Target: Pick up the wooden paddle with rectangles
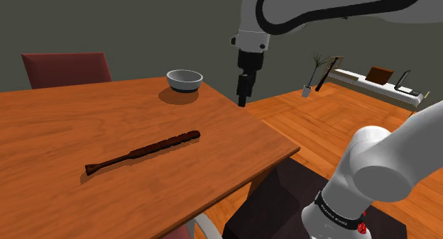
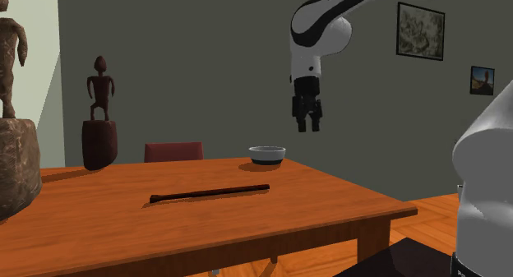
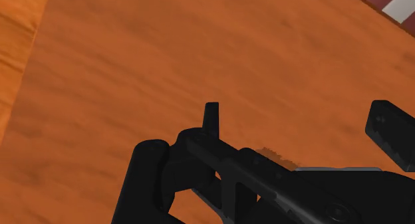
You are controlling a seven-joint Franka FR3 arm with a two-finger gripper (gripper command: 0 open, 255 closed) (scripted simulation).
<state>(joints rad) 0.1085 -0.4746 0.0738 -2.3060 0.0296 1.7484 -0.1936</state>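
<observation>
The paddle (image 1: 145,151) lies flat near the middle of the surface (image 1: 64,117). It is slim and dark, and its carved detail is too fine to make out. The end effector (image 1: 242,99) hangs high above the surface's edge at the shoulder view's right, fingers apart and empty, well apart from the paddle. A grey bowl (image 1: 184,79) sits at the far side. The surface hides most of a red chair (image 1: 67,69). The second exterior view's left edge cuts off a large carved figure (image 2: 12,152).

Table (image 1: 57,124): bare wood around the dark paddle (image 1: 145,151). Obstacle: grey bowl (image 1: 184,80), one o'clock from it in the shoulder view (well apart). Gripper (image 1: 242,101) overhead at two o'clock, open air beneath.
</observation>
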